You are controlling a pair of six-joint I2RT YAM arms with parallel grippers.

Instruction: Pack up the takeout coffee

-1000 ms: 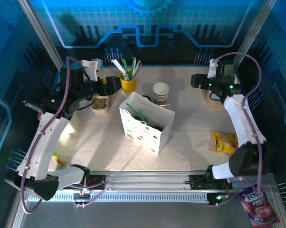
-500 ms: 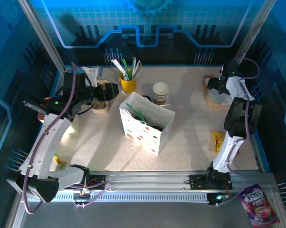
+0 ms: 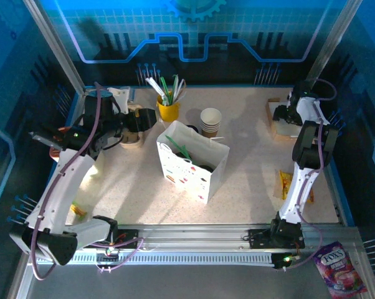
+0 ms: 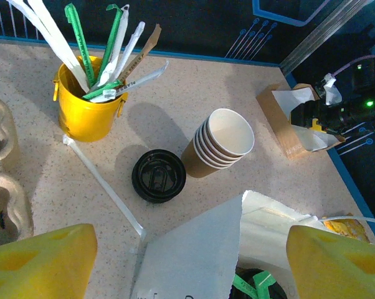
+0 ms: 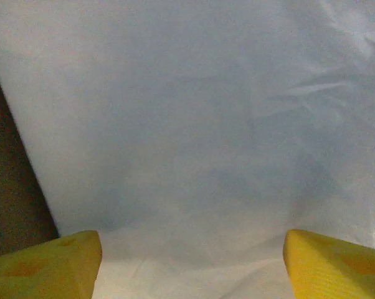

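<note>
One takeout coffee is in sight. A loose black lid lies on the counter (image 3: 253, 163) just behind the white paper bag (image 3: 182, 173), between the yellow cup of utensils (image 4: 88, 107) and the stack of lidless paper cups (image 4: 222, 144). From above it is round, with a raised rim. The lidded cup (image 3: 204, 167) sits deep inside the bag, which stands open at mid-counter, with a green wrapper across its lid.

There is one of each of the rest:
- a moulded pulp cup carrier (image 3: 131, 134) at the far left;
- a loose white-wrapped straw (image 4: 104, 188) beside the yellow cup;
- a brown napkin box (image 3: 278, 122) in the far right corner;
- a yellow snack packet (image 3: 286, 184) by the right edge;
- a purple sweets bag (image 3: 340, 269) lying off the counter, past its near right corner.

The left gripper (image 4: 189, 250) hangs high to the left of the bag, fingers wide apart and empty. The right gripper (image 5: 190, 249) is at the napkin box, fingers spread over white paper with nothing between them.

The counter is pale speckled stone. It is framed by aluminium posts and ringed by dark, blue-lit panels printed with circuit lines.
</note>
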